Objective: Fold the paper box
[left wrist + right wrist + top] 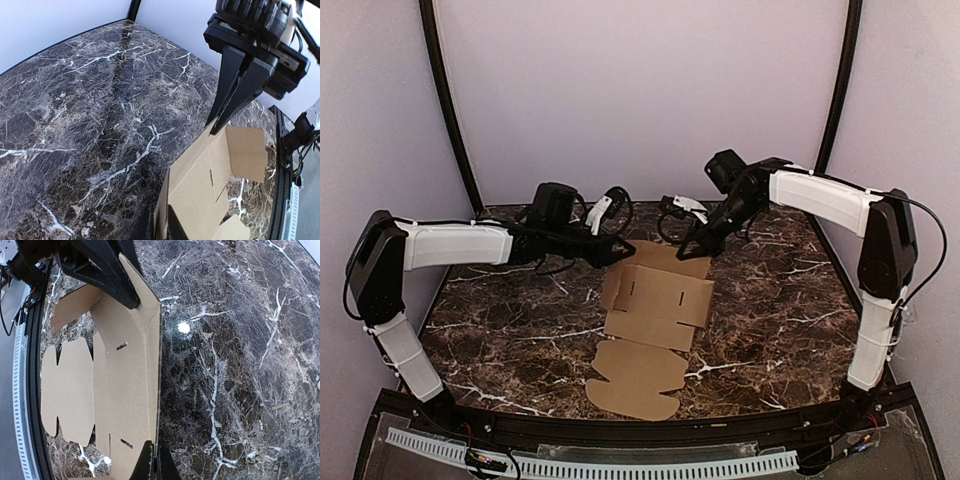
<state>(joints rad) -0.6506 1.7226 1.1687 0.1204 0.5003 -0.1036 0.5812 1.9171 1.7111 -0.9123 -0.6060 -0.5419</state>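
Box lies mid-table: a brown die-cut sheet, mostly flat on the dark marble. Rounded tabs at the near end, toward the arm bases. Far panel is tilted up off the surface, with the side flaps bent.

Left gripper is at the panel's left end, its fingers slightly open at the cardboard edge. Right gripper is at the right end, fingers together, pinching the same top edge near its corner. The two grippers sit apart, with the raised panel spanning between them. Both arms reach in low over the table's far half.
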